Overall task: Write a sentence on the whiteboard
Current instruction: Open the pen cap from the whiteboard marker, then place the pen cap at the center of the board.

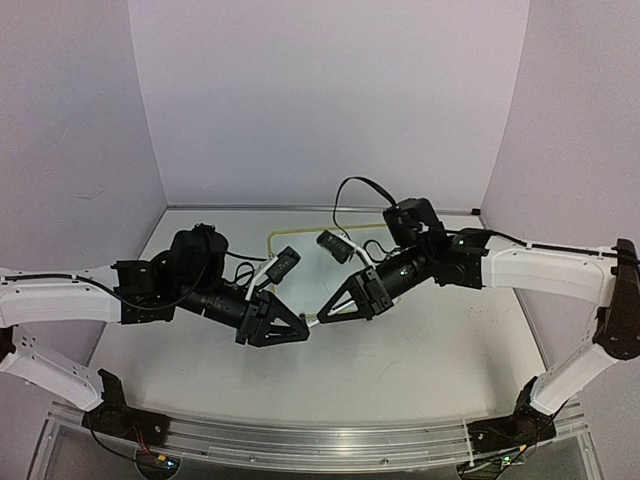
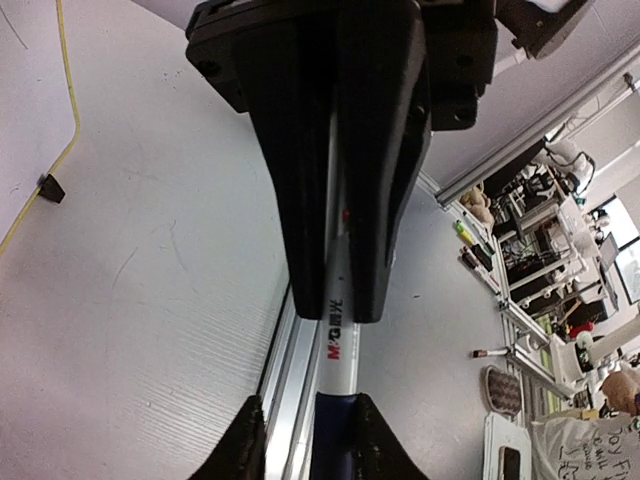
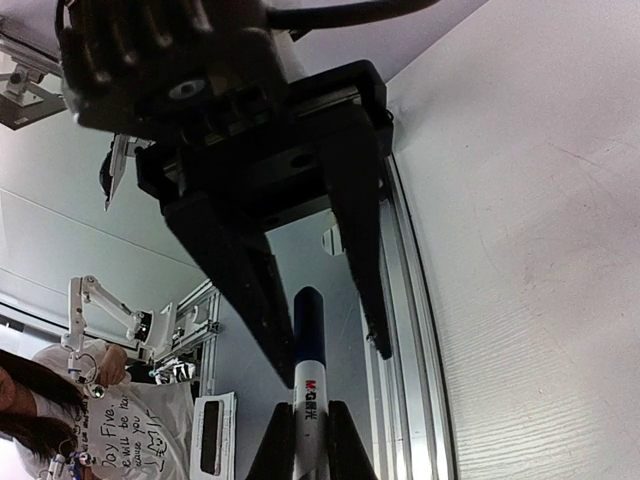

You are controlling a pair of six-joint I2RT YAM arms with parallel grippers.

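**Marker shared between two pairs of jaws, whiteboard behind**

Right gripper: jaws clenched on white barrel of marker. Left gripper: jaws parted around its dark blue cap, gap visible on one side. Tip to tip above bare worktop; aluminium rail along near edge. Whiteboard flat on worktop just behind jaws, partly masked by both wrists, touched by neither.
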